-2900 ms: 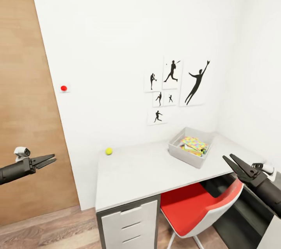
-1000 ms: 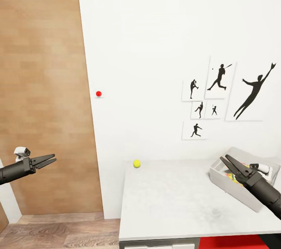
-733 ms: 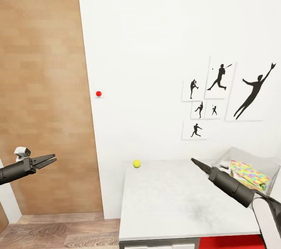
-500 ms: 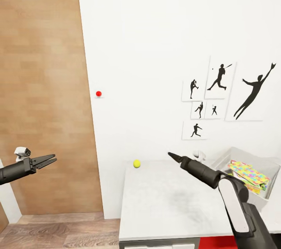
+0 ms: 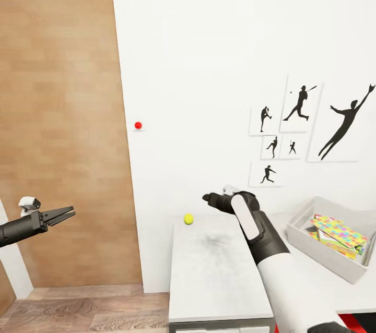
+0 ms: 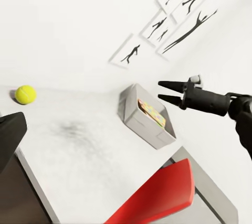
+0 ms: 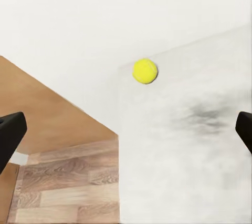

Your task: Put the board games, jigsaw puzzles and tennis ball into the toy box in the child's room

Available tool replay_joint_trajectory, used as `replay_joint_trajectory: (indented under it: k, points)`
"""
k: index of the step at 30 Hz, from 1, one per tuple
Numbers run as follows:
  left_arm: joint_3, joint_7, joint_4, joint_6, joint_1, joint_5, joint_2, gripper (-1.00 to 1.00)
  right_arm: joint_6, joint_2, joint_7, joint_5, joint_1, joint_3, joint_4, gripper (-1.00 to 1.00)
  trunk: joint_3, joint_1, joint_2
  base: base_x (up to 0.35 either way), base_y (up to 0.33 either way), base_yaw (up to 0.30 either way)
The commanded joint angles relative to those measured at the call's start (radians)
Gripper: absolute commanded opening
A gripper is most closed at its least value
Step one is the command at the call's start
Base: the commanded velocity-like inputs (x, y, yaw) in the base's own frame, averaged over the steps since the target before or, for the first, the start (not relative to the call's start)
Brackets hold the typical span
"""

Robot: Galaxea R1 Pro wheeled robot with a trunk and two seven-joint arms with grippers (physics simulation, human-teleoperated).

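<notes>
At the left edge of the head view, one left gripper [image 5: 67, 213] hung with its fingers parted, holding nothing. One small red ball [image 5: 138, 125] sat against the white wall at centre left. One fuzzy tennis ball [image 5: 188, 218] lay at the table's [image 5: 219, 275] far edge, below centre. Beside it, the right gripper [image 5: 207, 199] hovered spread wide and empty. At lower right, the grey toy box [image 5: 318, 257], cut off by the frame, held mosaic-patterned jigsaw puzzles [image 5: 339, 232]; their number was unclear.

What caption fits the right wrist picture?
Open jaws aimed at the tennis ball on the table.
</notes>
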Motion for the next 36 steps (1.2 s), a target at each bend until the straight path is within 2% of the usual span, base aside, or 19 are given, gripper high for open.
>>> replay_joint_trajectory:
  k: [1,3,7,24,29,32,36]
  points:
    - [0.001,-0.004,0.000,0.010,0.000,-0.001,0.000,1.00,-0.002,0.000,-0.014,-0.009,-0.004,0.011,0.005,1.00,-0.001,0.000,-0.001,0.000,0.073,0.000]
    - [0.001,-0.004,0.001,0.010,0.000,-0.001,0.001,1.00,-0.011,0.002,-0.023,-0.008,-0.012,0.040,0.018,1.00,-0.001,0.000,-0.001,0.000,0.101,0.000]
    - [0.002,-0.004,0.001,0.010,0.000,-0.001,0.001,1.00,-0.016,0.002,-0.027,-0.007,-0.016,0.058,0.025,1.00,-0.001,0.000,-0.001,0.000,0.197,0.000]
    - [0.002,-0.004,0.001,0.008,0.000,-0.001,0.001,1.00,-0.021,-0.004,-0.029,-0.004,-0.018,0.067,0.024,1.00,-0.001,0.000,-0.001,0.088,0.111,0.000]
    - [0.002,-0.004,0.001,0.008,0.000,-0.002,0.001,1.00,-0.021,0.000,-0.030,0.037,-0.019,0.067,0.026,1.00,-0.002,0.000,-0.001,0.113,0.053,0.000]
    - [0.001,-0.004,0.001,0.008,0.000,-0.001,0.000,1.00,-0.020,0.001,-0.029,0.081,-0.020,0.065,0.029,1.00,-0.005,0.000,-0.001,0.119,0.080,0.000]
    - [0.001,-0.004,0.001,0.008,0.000,-0.001,0.000,1.00,-0.017,0.001,-0.028,0.100,-0.020,0.064,0.031,1.00,-0.009,0.000,-0.001,0.048,0.029,0.000]
